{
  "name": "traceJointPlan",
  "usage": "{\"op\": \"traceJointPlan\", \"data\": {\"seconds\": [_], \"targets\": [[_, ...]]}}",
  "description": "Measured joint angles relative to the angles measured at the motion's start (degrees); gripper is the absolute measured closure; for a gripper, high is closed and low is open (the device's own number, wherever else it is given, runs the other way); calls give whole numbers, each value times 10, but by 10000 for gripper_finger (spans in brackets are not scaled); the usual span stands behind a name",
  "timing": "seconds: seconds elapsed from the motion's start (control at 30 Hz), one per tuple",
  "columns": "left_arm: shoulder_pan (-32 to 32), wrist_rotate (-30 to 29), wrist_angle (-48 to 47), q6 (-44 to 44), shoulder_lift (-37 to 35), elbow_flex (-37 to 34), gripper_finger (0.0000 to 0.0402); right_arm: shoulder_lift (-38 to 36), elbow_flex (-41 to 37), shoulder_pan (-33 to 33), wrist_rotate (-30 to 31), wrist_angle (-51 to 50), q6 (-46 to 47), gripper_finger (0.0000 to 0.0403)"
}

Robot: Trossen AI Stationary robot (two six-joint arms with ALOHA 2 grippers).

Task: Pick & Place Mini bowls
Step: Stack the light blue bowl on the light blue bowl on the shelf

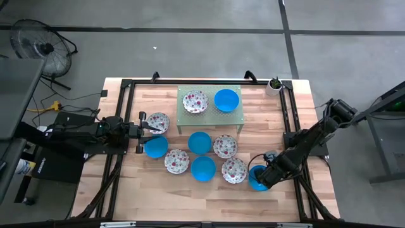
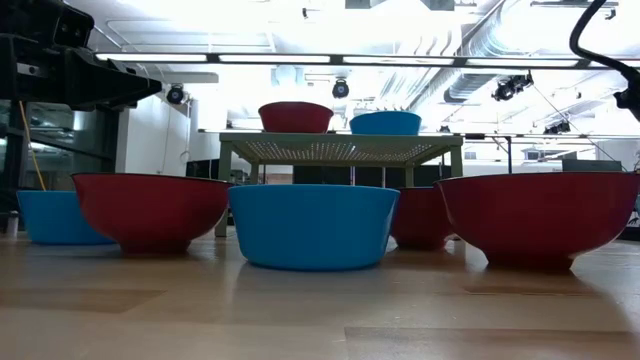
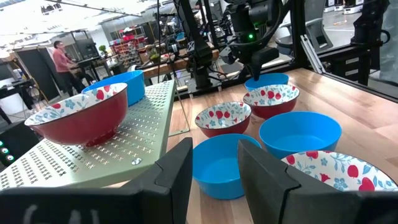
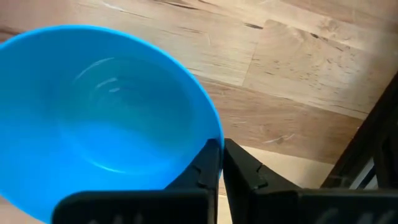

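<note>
An overhead camera looks straight down on the table [image 1: 152, 190]; a second sits at tabletop level, facing the room behind. Each wrist camera peers closely past its own jaws. Overhead and low views share the green stand [image 1: 211, 116].

The table [image 1: 266, 111] is pale, smooth wood in jointed planks with visible grain and a low sheen, framed by matt black metal rails. The blue bowls [image 4: 99, 118] look like glossy moulded plastic, mirror-smooth inside; the floral bowls [image 3: 84, 115] are glossy too, white and printed within, plain red outside. At twelve o'clock the stand [image 3: 124, 146] is pale green perforated sheet metal with a satin finish, and both the left gripper [image 3: 214, 177] and right gripper [image 4: 222, 168] have matt black plastic-looking fingers.
</note>
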Motion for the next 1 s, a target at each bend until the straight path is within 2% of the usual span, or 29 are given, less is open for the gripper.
{"op": "traceJointPlan", "data": {"seconds": [0.37, 1.0], "targets": [[0, 0, 0, 0, 0, 0, 278, -4, 0, 0, -9, 3, -23, 402], [0, 0, 0, 0, 0, 0, 278, -103, 0, -8, -8, -27, -47, 402]]}}
